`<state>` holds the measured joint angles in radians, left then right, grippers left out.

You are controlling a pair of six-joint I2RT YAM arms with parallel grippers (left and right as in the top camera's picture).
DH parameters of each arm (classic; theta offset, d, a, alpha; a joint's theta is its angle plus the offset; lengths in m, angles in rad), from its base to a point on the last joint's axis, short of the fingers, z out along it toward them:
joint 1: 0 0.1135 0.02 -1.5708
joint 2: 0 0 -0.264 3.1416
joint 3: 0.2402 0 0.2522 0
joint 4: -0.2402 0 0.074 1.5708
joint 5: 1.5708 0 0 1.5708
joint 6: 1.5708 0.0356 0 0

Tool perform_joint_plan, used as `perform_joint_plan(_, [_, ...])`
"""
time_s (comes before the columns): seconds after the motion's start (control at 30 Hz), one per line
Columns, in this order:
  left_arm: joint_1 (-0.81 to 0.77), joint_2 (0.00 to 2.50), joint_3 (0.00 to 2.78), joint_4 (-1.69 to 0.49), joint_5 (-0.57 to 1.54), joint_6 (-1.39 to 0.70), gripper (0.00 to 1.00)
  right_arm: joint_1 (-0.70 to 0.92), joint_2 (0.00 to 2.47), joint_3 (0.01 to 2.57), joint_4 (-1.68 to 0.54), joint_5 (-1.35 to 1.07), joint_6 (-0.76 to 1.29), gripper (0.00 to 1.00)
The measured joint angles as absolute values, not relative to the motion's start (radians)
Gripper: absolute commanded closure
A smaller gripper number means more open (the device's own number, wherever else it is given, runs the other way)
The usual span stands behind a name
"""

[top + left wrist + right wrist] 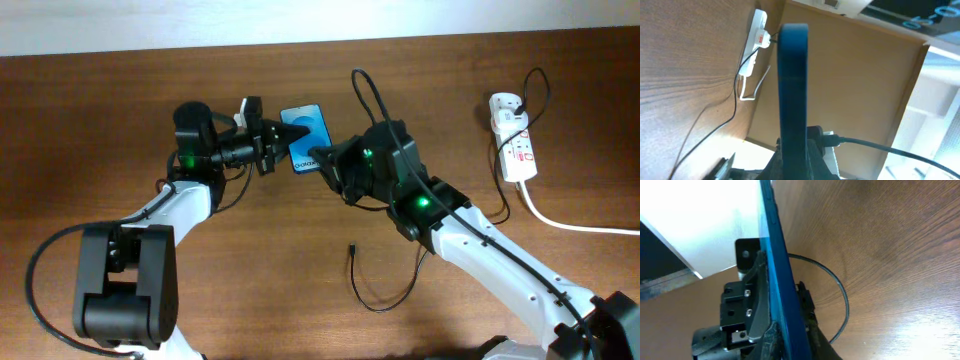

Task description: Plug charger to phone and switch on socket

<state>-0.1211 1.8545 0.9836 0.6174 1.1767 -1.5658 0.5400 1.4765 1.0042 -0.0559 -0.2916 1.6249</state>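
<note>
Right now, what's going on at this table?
Both arms hold the phone between them. The left end effector grips one edge and the right end effector grips the opposite corner. The charger lies loose on the table, its tip not plugged in. The socket sits far off on the right side, with a black cable's plug in it.
</note>
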Motion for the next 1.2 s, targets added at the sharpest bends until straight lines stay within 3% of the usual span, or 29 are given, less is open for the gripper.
perform_joint_plan(0.13, [-0.118,1.855,0.984,0.606,1.171,-1.64,0.94,0.537,1.476,1.004,-0.04,-0.292,1.653,0.96])
perform_joint_plan(0.27, [-0.121,1.856,0.983,0.609,1.174,-1.614,0.62,0.538,1.475,1.01,-0.038,-0.288,1.635,0.96])
perform_joint_plan(0.37, [-0.134,1.857,0.981,0.62,1.176,-1.546,0.46,0.538,1.475,1.015,-0.061,-0.275,1.587,0.96])
perform_joint_plan(0.47, [-0.133,1.857,0.982,0.625,1.193,-1.515,0.37,0.537,1.475,1.015,-0.072,-0.27,1.523,0.96])
perform_joint_plan(0.83, [0.06,1.857,0.983,0.875,1.46,-1.472,0.23,0.477,1.456,1.013,-0.083,-0.35,1.132,0.96])
perform_joint_plan(1.07, [0.081,1.857,0.983,0.916,1.55,-1.462,0.22,0.434,1.456,1.011,-0.091,-0.494,0.931,0.96])
perform_joint_plan(1.2, [0.081,1.857,0.984,0.971,1.561,-1.461,0.22,0.433,1.44,1.011,-0.219,-0.621,0.826,0.96])
